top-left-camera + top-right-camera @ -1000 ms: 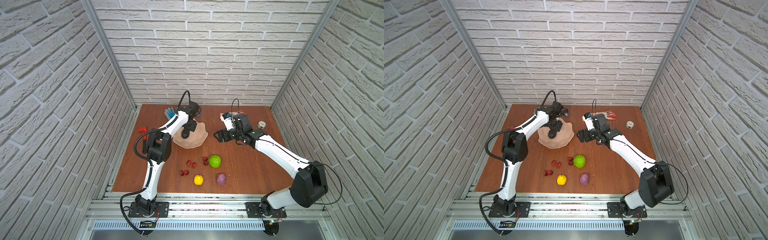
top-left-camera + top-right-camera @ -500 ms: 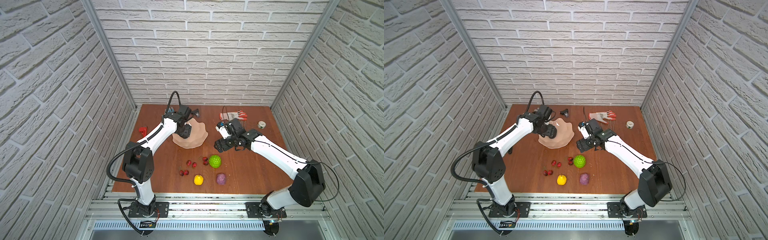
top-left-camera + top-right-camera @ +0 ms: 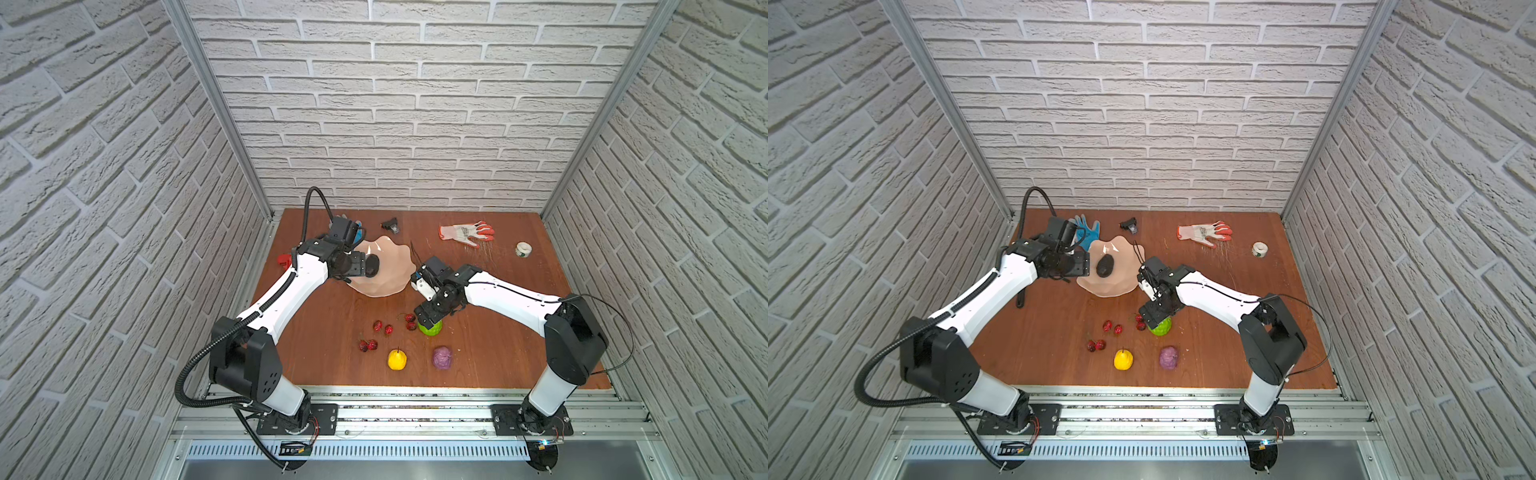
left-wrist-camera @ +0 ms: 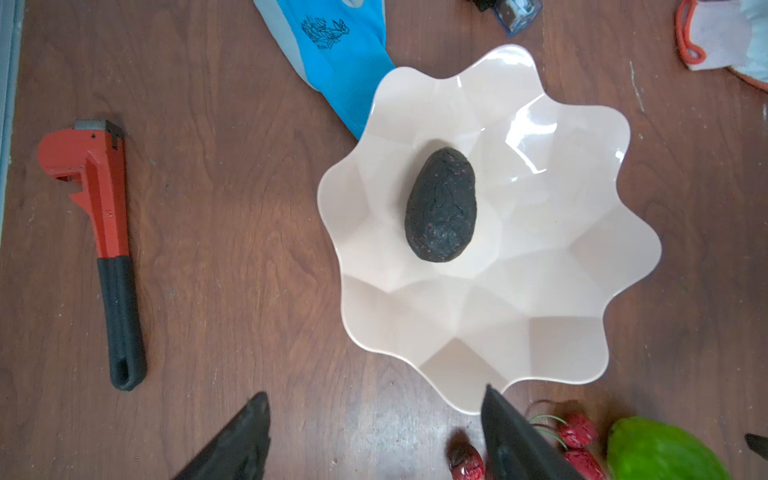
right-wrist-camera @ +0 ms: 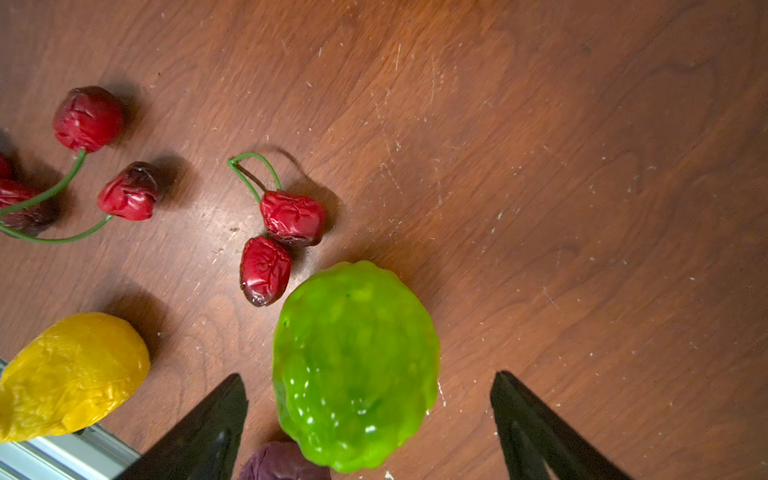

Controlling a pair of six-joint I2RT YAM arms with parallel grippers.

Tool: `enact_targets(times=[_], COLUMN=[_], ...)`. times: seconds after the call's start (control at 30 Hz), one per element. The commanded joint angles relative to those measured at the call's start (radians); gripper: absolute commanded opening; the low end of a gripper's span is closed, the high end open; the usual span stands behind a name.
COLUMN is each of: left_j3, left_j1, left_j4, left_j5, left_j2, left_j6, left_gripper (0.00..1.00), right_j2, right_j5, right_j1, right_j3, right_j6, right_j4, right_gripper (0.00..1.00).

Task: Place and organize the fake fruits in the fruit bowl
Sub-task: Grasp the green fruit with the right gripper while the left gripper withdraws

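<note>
In both top views the fruit bowl [image 3: 390,286] is sitting slightly left of centre, with the avocado [image 3: 1105,266] lying inside it. The left gripper [image 3: 1087,264] is hovering at its left rim. The right gripper [image 3: 428,321] is hanging over the green knobbly ball [image 3: 434,329] — red cherries [image 3: 382,327], yellow pear-like fruit [image 3: 397,359] and purple lumpy fruit [image 3: 441,358] are lying nearby on the table.

In the left wrist view the left gripper's fingers [image 4: 241,440] are standing wide and empty.

In the right wrist view the right gripper's fingers [image 5: 212,424] are standing wide either side of the ball — not touching.

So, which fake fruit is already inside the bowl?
The dark avocado: it alone lies in the peach-pink fruit bowl; the green knobbly fruit, yellow fruit, purple fruit and red berries lie on the table.
</note>
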Motion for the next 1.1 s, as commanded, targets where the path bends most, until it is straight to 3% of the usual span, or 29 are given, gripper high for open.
enact_targets(times=[0.0, 0.67, 0.9, 1.07], left_j3=[-0.021, -0.056, -0.066, -0.073], left_j1=[0.015, 0.046, 0.046, 0.046], left_j4=[0.033, 0.041, 0.043, 0.045], left_j5=[0.01, 0.006, 0.009, 0.011], left_j2=[-0.035, -0.07, -0.077, -0.08], left_j6=[-0.011, -0.006, -0.014, -0.017], left_gripper=[0.79, 0.79, 0.79, 0.79], right_j2=[0.014, 0.112, 0.087, 0.071], right_j5=[0.019, 0.021, 0.026, 0.038], right_j1=[0.005, 0.013, 0.014, 0.013], right_j3=[0.018, -0.019, -0.058, -0.078], right_j6=[0.028, 0.04, 0.052, 0.061], right_j4=[-0.003, 0.062, 0.067, 0.08], right_gripper=[0.93, 0.89, 0.92, 0.88])
